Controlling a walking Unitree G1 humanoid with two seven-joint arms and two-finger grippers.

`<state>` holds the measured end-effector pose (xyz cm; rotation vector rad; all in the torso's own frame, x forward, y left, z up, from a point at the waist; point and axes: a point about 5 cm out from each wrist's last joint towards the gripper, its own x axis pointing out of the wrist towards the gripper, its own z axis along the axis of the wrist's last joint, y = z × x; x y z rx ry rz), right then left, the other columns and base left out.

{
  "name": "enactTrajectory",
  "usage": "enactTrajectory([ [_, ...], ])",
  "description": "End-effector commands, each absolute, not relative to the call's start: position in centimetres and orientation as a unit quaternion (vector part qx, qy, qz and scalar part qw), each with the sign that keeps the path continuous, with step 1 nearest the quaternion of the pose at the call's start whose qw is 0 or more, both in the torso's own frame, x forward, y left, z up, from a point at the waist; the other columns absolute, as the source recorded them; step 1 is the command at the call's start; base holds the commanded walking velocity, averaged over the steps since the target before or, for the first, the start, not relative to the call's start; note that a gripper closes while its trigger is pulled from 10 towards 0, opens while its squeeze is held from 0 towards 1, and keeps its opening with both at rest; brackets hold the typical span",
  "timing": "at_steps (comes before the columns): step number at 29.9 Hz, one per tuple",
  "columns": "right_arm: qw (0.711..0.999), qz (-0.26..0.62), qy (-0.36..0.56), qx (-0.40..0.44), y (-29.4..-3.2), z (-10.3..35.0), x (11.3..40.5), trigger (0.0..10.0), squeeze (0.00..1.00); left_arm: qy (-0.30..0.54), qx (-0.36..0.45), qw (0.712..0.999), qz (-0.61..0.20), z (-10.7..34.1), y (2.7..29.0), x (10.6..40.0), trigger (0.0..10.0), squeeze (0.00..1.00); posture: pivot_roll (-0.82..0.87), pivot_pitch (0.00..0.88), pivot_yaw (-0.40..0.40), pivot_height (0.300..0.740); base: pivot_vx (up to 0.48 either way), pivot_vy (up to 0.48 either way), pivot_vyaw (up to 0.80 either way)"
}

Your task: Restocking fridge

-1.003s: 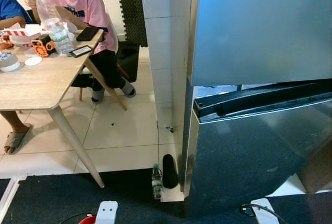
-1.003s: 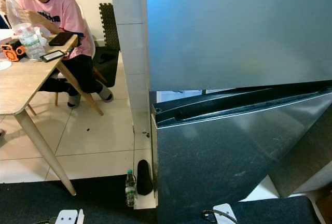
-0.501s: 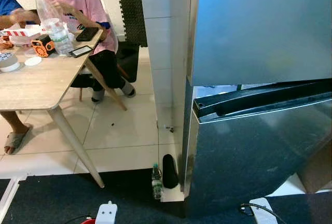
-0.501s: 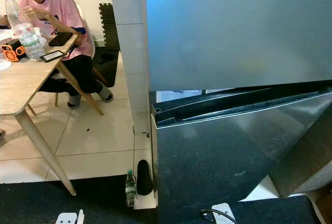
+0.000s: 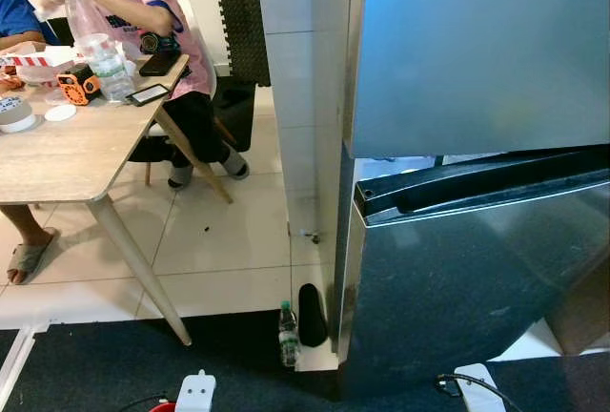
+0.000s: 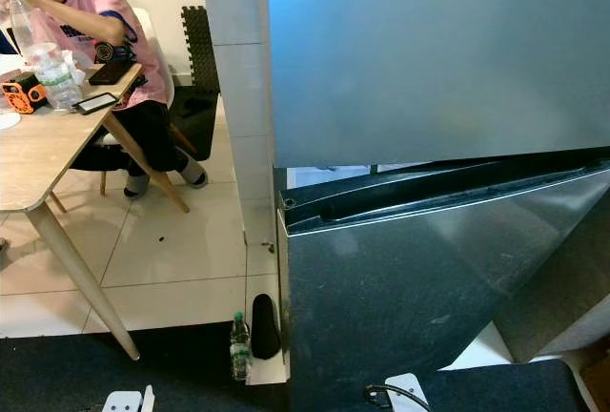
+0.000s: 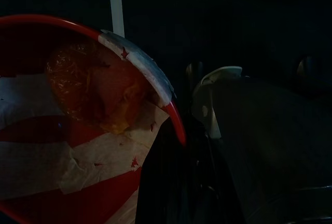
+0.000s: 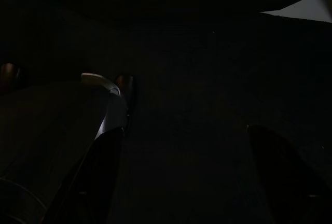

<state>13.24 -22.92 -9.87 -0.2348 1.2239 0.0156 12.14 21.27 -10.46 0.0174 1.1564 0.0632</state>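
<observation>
Beside red bucket (image 7: 31, 182), left end effector (image 7: 179, 182).

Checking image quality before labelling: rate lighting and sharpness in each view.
Eye views: bright and sharp, soft sheen on the fridge. Left wrist view: dim, a red bowl just readable. Right wrist view: nearly black, two dark fingers barely made out.

You have one fridge (image 5: 457, 193) and one wooden table (image 5: 67, 159). Count two water bottles: one on the table (image 5: 95, 40), one on the floor (image 5: 288, 334). One red basket (image 7: 78, 130) sits beside the left jaws.
</observation>
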Motion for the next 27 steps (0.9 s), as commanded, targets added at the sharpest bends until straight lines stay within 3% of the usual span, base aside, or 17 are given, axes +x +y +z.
enactTrajectory([
  [1,0.812,0.006,0.574,-0.108,-22.82,-9.87,13.32,10.0,0.0,0.549,0.013,0.835,0.03,-10.44,21.4,12.16,10.0,0.0,-0.02,0.0,0.023,0.74,0.0,0.0,0.0],
  [27,0.812,0.01,0.574,-0.108,-22.75,-9.88,13.32,10.0,0.0,0.547,0.013,0.836,0.037,-10.38,21.61,12.25,10.0,0.0,-0.01,0.0,0.032,0.74,0.0,0.0,0.0],
])
